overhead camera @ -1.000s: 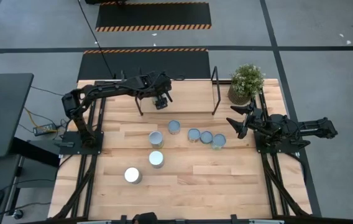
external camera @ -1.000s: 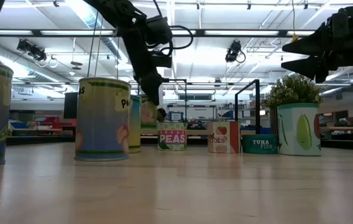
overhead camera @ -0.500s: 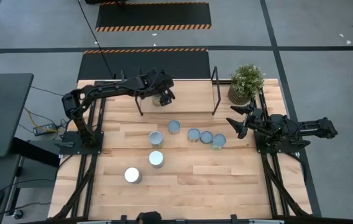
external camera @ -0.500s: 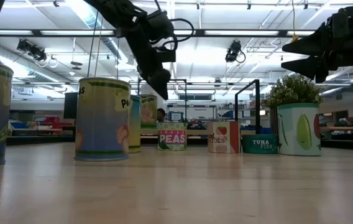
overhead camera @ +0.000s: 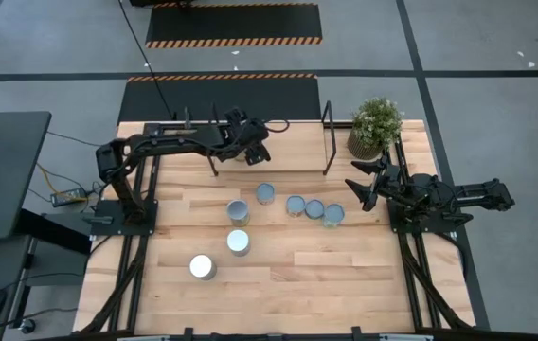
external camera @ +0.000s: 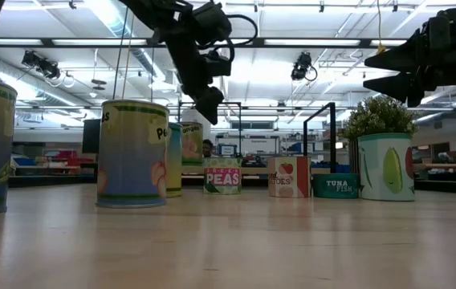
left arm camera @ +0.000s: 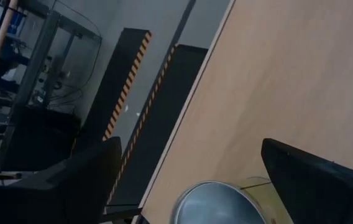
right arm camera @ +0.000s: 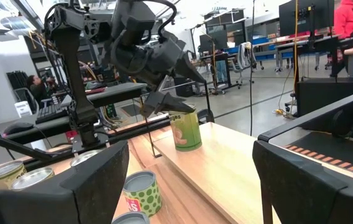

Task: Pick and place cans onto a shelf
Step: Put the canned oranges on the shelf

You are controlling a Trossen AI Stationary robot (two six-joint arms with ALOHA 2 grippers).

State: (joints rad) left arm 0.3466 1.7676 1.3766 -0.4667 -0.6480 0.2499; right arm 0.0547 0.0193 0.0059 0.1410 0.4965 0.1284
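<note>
One green-labelled can (right arm camera: 186, 130) stands upright on the shelf (overhead camera: 293, 150), near its left end. My left gripper (external camera: 209, 100) hovers open just above it, slanting down. In the left wrist view the can's silver top (left arm camera: 217, 202) lies low between the two wide-apart fingers, and they do not touch it. Several more cans (overhead camera: 265, 193) stand upright on the table in front of the shelf. My right gripper (overhead camera: 356, 182) waits open at the table's right edge, above the table.
A potted plant (overhead camera: 375, 123) stands at the far right corner beside the shelf's right post (overhead camera: 327, 142). Two cans (overhead camera: 238, 242) (overhead camera: 202, 267) stand nearer the front left. Bare shelf board stretches right of the placed can.
My left gripper, open throughout, has risen off the can on the shelf and drifted toward the table's right, tipping up to a shallower slant. The can has stayed standing where it was.
</note>
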